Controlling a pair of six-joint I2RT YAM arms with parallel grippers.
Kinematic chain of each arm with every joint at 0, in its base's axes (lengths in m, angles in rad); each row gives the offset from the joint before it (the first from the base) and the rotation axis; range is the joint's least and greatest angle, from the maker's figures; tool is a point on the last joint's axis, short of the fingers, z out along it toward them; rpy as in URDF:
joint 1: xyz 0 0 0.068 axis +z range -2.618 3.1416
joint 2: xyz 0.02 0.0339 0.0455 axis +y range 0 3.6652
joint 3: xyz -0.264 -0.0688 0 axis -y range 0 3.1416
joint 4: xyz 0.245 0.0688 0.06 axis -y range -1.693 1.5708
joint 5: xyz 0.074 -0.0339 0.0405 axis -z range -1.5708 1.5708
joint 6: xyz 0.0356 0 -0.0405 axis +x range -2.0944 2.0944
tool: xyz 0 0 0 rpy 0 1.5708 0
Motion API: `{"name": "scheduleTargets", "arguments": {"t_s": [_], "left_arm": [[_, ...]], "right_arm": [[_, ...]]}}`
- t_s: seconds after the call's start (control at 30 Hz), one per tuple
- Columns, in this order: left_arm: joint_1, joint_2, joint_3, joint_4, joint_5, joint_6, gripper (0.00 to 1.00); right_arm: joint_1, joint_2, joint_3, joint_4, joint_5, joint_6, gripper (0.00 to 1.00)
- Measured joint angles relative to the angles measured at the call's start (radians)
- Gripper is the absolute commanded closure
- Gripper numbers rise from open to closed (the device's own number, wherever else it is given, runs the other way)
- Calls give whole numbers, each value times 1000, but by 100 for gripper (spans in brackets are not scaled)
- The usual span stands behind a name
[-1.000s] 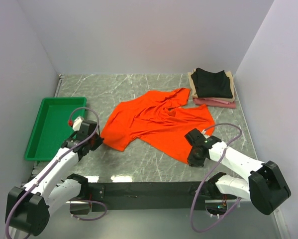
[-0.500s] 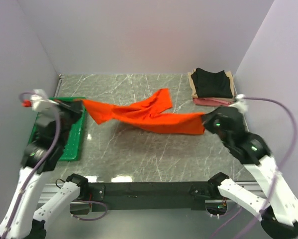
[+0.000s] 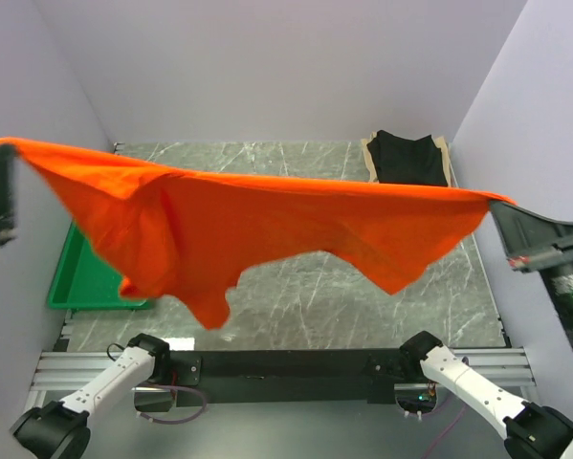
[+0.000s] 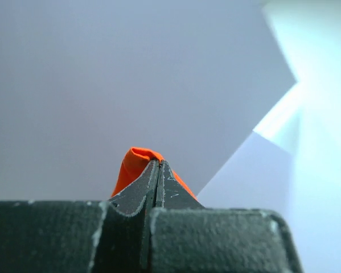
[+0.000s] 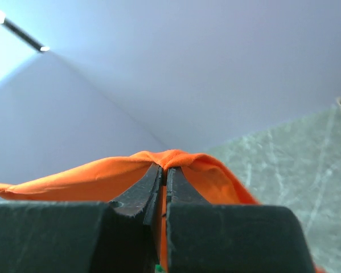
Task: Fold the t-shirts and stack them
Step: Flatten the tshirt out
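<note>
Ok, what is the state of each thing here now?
orange t-shirt, lifted, stretched wide between both hands
left hand, shut on the orange t-shirt
right hand, shut on the orange t-shirt
black t-shirt, folded, at the far right of the table
green tray, on the table, partly hidden by the orange t-shirt

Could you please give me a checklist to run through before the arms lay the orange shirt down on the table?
1. Left pincer shut on orange t-shirt: ok.
2. Right pincer shut on its opposite end: ok.
3. Shirt spread wide between both arms: ok.
4. Cloth hanging evenly: not ok, its left side droops lower.
5. Drooping part clear of green tray and table: cannot tell.
6. Folded stack tucked in far right corner: ok.
</note>
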Motion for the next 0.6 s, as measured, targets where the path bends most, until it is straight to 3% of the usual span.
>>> {"name": "scheduleTargets", "arguments": {"t_s": [0.17, 0.3, 0.47, 0.6], "left_arm": [[14, 4, 159, -9, 84, 40, 99], [33, 6, 176, -3, 123, 60, 99], [34, 38, 2, 58, 95, 81, 99], [35, 182, -134, 108, 14, 115, 99]], "right_arm": [[0, 0, 102, -29, -70, -31, 100], [0, 0, 99, -39, -73, -43, 100], [1, 17, 22, -40, 70, -45, 100], [-5, 120, -38, -38, 253, -37, 100]]}}
